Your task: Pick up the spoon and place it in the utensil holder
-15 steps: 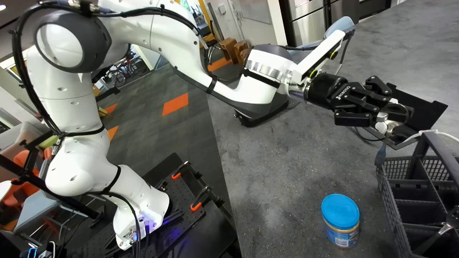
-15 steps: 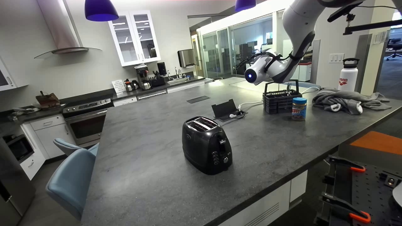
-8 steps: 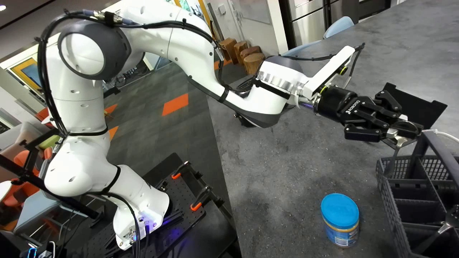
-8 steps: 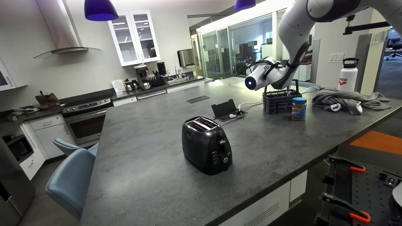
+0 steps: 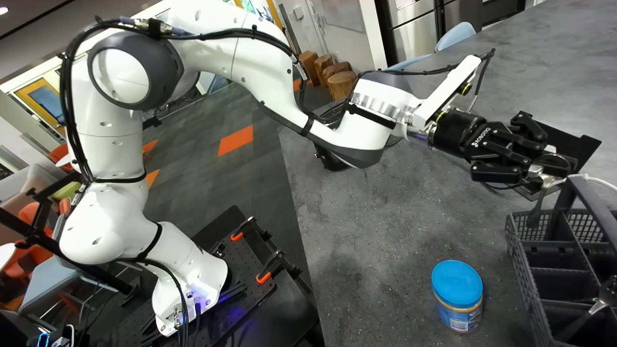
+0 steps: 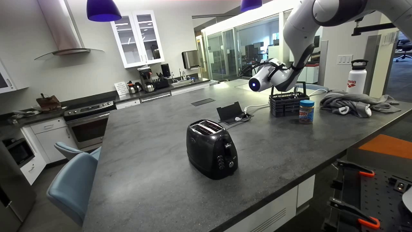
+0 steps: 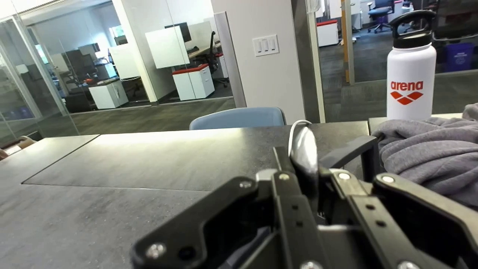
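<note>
Near the basket [image 5: 526,279], the gripper [image 5: 543,172] pinches the spoon [image 7: 306,149], fingers closed on it; pickup looks done, lowering and release remain.

Counter [image 5: 371,241]: open stretch, lower centre, in an exterior view.
Jar [image 5: 457,289]: obstacle, lower right; narrow gap to basket [image 5: 523,274].
Handle [image 5: 595,205]: spans basket top, right edge, partly barring opening.

Panda arm [image 6: 298,35]: dropped lower in both exterior views. Spoon [image 7: 305,153], in Robotiq gripper [image 5: 548,176]: lower end moved, in an exterior view, from the utensil basket's [image 5: 523,272] corner to overlap its mesh wall.
</note>
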